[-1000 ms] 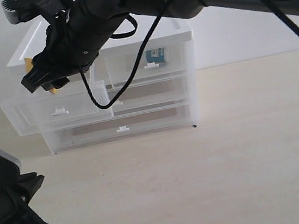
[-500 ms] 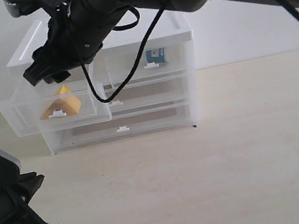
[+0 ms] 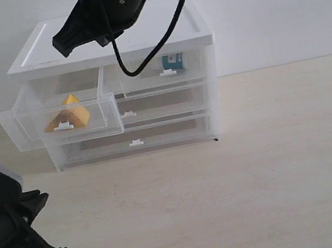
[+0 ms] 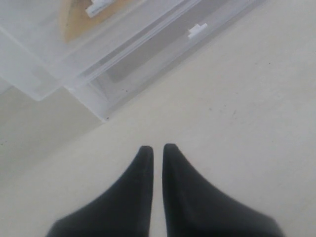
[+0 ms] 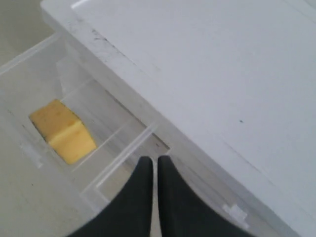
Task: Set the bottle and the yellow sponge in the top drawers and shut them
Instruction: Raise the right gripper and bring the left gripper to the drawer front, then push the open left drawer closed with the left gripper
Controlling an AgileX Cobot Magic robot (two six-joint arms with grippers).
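The yellow sponge (image 3: 67, 117) lies loose inside the left top drawer (image 3: 24, 132), which is pulled out; the right wrist view also shows the sponge (image 5: 64, 132). Through the front of the right top drawer (image 3: 146, 79), which is pushed in, I see the bottle (image 3: 172, 61) with its teal label. My right gripper (image 5: 151, 160) is shut and empty, hanging over the cabinet's top front edge above the open drawer. My left gripper (image 4: 157, 148) is shut and empty, low over the table in front of the cabinet.
The white-topped drawer cabinet (image 3: 108, 44) stands at the back of the beige table (image 3: 256, 166). Two wider drawers (image 3: 155, 135) below are pushed in. The right arm's black cable (image 3: 159, 45) hangs in front of the cabinet. The left arm (image 3: 6, 233) fills the lower-left corner.
The right gripper let the sponge go into the open left top drawer, then rose up and to the right above the cabinet. The left arm stayed still.
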